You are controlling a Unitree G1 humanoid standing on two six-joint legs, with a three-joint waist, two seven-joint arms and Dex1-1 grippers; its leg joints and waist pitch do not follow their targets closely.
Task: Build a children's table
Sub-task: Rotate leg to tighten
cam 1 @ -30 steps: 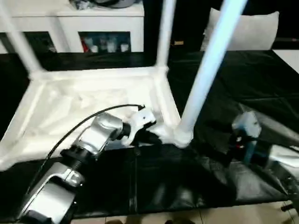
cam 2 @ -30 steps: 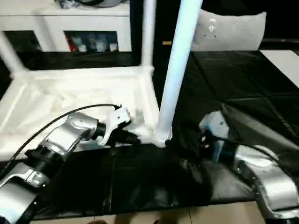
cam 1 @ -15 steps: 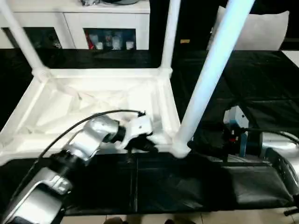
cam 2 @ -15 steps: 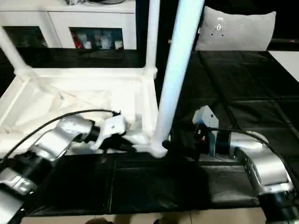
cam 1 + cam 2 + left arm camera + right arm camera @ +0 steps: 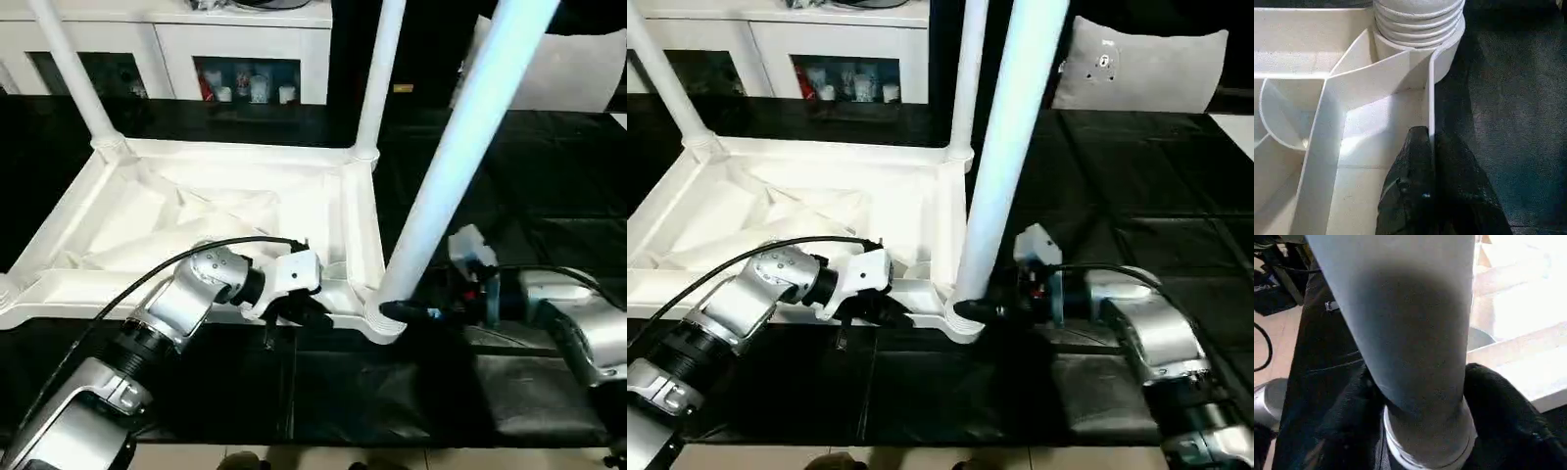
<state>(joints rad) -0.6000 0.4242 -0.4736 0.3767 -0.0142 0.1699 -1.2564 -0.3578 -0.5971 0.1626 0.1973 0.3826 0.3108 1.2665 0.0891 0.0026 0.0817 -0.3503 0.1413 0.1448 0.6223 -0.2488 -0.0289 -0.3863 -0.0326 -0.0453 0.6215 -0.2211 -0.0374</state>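
The white tabletop [image 5: 211, 211] lies ribbed side up on the black-covered work table. Three white legs stand in its corner sockets: the far-left leg [image 5: 73, 78], the far-right leg [image 5: 380, 78] and the near-right leg [image 5: 460, 147]. My left gripper [image 5: 306, 309] is shut on the tabletop's near rim [image 5: 1430, 103], one black finger on each side of the thin wall, just beside the near-right socket [image 5: 1418, 24]. My right gripper [image 5: 407, 313] is shut on the base of the near-right leg [image 5: 1410, 333], with a finger [image 5: 1498, 406] on either side just above the socket.
A white cabinet [image 5: 245, 39] with small items on its shelves stands behind the table. A grey cushion [image 5: 1141, 64] lies at the back right. The black cover [image 5: 549, 196] stretches to the right; the table's front edge and the floor [image 5: 392, 458] are close below my arms.
My right gripper has moved left across the black cover and closed on the base of the near-right leg. The left gripper has kept its hold on the rim. The camera has shifted.
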